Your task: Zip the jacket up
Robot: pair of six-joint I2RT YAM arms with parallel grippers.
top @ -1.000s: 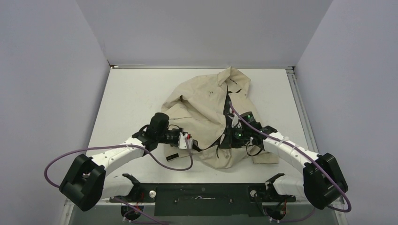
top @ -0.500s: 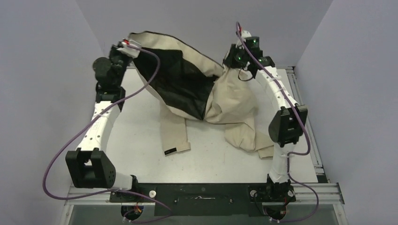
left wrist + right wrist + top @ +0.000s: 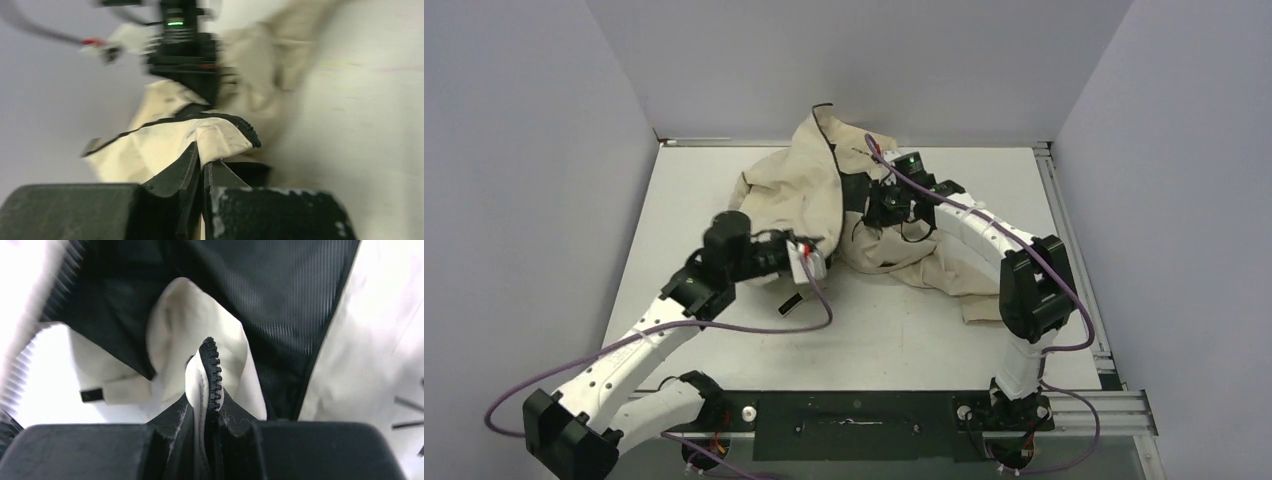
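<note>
Since the zipper [image 3: 214, 370] is not yet joined, you have the jacket [image 3: 814, 180] bunched on the far tabletop [image 3: 704, 190], left end effector [image 3: 201, 157] pinching one black-trimmed edge [image 3: 235, 125], right end effector [image 3: 207, 405] pinching the toothed edge, likely to bring both together.

The jacket [image 3: 812, 190] has come down, now bunched.

White table [image 3: 714, 190] sat under the left claw [image 3: 811, 263] and right claw [image 3: 874, 208]. Plain pale purplish walls [image 3: 854, 60] boxed them in behind and on both sides, pretty even light.
</note>
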